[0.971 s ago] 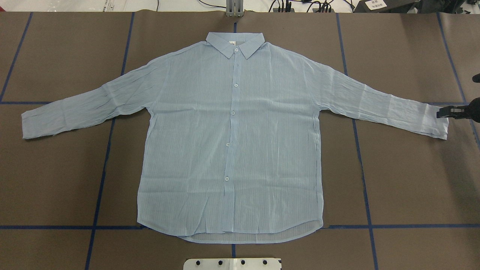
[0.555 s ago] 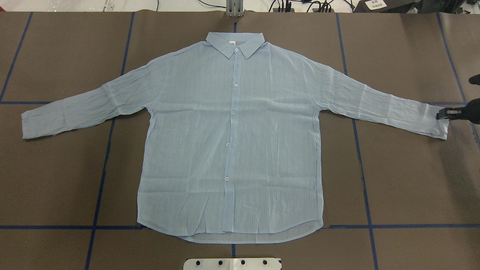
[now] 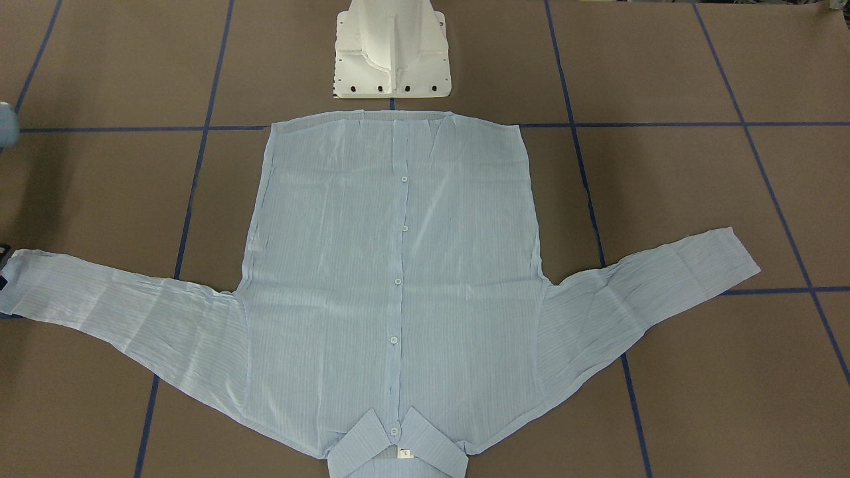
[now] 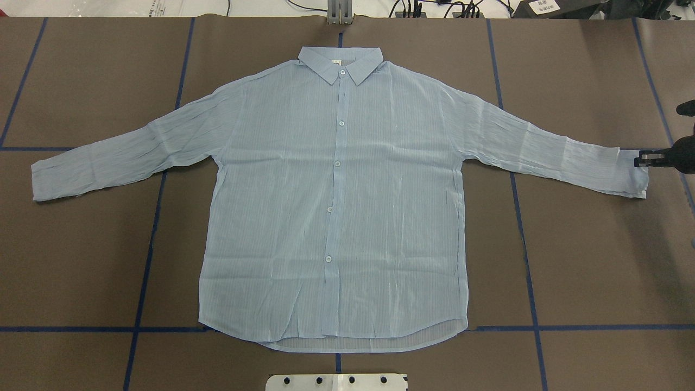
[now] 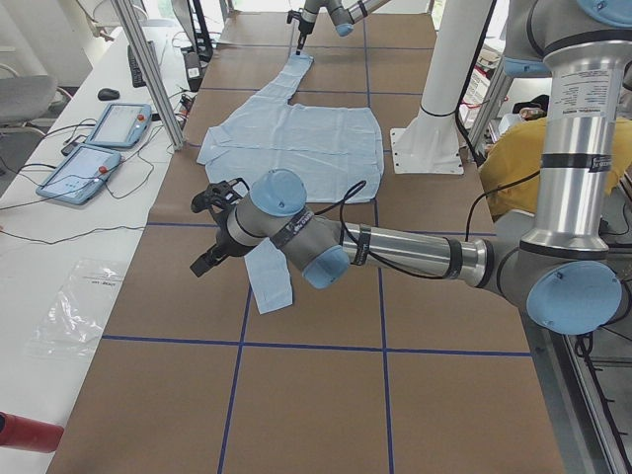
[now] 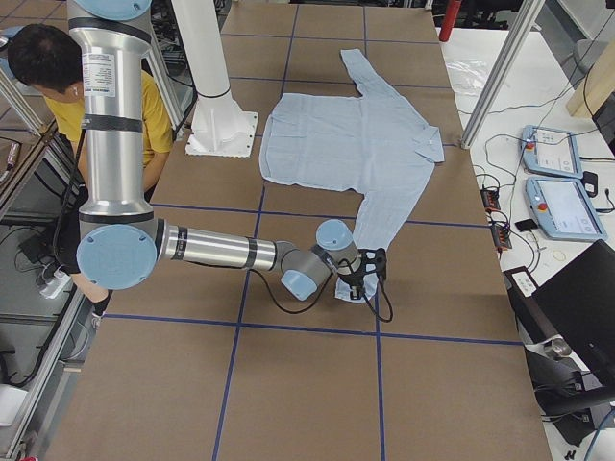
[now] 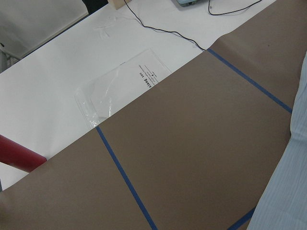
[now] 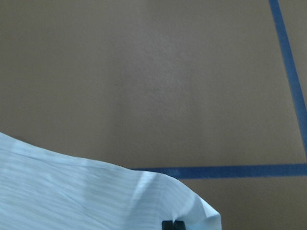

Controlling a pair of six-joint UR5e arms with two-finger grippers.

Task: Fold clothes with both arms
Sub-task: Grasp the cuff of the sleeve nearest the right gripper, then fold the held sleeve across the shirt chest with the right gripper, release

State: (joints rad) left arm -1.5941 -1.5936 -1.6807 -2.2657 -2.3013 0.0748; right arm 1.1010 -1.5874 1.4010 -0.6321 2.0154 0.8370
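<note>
Shirt [image 4: 336, 206] lies flat on the brown-papered table [image 4: 597, 260], front up and buttoned. Its collar [image 4: 341, 62] is on the side away from the robot base [image 3: 392, 60], and both sleeves are spread outward.

Overhead view: the right gripper [image 4: 647, 159] comes in at the right edge, on the end of that sleeve's cuff [image 4: 632, 176]. Its jaws look drawn together on the cuff edge.

Right wrist view adds detail: one black fingertip [image 8: 172, 224] is against the fabric, and the cuff corner is raised a little off the paper.

Exterior right view: the same gripper sits low over the cuff, with the arm stretched along the table.

Exterior left view alone shows the left gripper [image 5: 212, 229]. It is near the other cuff [image 5: 269, 286] and seems apart from it. How far its jaws stand open I cannot tell. The overhead and front views do not catch it.

Left wrist view: bare paper, blue tape lines [image 7: 124, 177] and the sleeve edge at the right. A clear plastic bag [image 7: 120, 91] lies on the white bench [image 7: 57, 62] beyond.
</note>
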